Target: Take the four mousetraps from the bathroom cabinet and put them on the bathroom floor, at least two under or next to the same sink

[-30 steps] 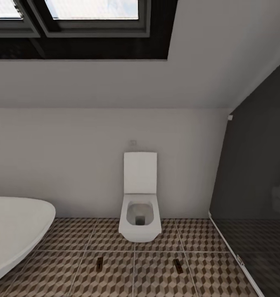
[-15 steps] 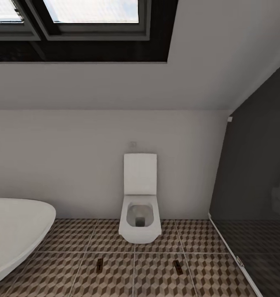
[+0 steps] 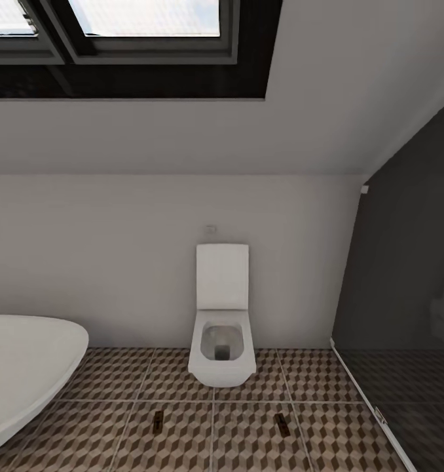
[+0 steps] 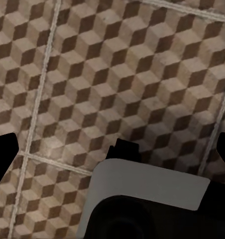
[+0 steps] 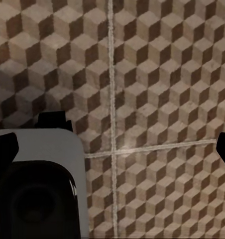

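Bathroom floor (image 3: 248, 439) unchanged | two mousetraps (image 3: 158, 420) unmoved (before toilet (image 3: 222, 341)) | both tools spread

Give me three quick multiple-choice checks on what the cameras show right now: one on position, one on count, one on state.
1. Where do the mousetraps lie?
A. In the bathtub
B. On the bathroom floor in front of the toilet
C. On the toilet lid

2. How many mousetraps show in the head view?
A. One
B. Two
C. Four

3. The toilet lid is:
A. Raised
B. Closed
C. Missing

Answers: 1 B, one mousetrap and the other mousetrap rest on the bathroom floor before the toilet, away from the bathtub. 2 B, only those two are seen. 3 A, the lid stands upright against the wall.
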Motion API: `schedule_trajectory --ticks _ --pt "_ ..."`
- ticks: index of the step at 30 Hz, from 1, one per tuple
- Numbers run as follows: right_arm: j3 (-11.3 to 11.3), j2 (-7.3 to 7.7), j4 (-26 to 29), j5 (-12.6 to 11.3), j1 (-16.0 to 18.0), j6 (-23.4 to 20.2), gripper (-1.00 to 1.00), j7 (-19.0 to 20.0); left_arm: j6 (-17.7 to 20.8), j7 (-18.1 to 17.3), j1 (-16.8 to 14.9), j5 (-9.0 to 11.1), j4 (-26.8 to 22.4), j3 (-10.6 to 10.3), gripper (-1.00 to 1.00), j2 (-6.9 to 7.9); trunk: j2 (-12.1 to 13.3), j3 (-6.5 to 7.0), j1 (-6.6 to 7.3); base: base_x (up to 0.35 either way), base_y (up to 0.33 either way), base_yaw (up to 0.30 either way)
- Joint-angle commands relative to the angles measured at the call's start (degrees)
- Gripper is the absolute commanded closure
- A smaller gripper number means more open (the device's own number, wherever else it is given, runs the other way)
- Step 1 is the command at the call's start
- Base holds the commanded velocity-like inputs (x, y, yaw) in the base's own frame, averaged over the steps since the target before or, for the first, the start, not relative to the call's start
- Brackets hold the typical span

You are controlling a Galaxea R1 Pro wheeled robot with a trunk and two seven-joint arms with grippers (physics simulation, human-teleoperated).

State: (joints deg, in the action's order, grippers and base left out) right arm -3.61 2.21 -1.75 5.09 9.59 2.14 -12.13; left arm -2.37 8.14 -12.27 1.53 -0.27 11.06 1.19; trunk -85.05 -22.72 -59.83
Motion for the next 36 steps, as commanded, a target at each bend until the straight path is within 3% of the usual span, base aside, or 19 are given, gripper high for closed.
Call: schedule_trajectory --ticks 1,14,36 --pt "-0.4 -0.02 -0.2 0.5 -0.1 0.4 -1.0 -0.2 -0.4 0.1 0.3 0.1 0.1 0.2 -1.0 -0.01 0.0 -0.06 0.0 0.0 0.0 0.0" --pt "-0.5 -0.1 -0.2 0.4 -0.7 2.2 -1.0 -0.2 -4.9 0.0 1.7 0.2 0.1 0.2 -1.0 -0.05 0.0 -0.06 0.0 0.0 0.0 0.0" --pt "-0.5 -0.02 -0.2 0.4 -0.7 2.0 -1.0 -0.3 -5.5 0.1 1.8 0.0 -0.2 0.0 -1.0 0.72 0.0 -0.06 0.0 0.0 0.0 0.0"
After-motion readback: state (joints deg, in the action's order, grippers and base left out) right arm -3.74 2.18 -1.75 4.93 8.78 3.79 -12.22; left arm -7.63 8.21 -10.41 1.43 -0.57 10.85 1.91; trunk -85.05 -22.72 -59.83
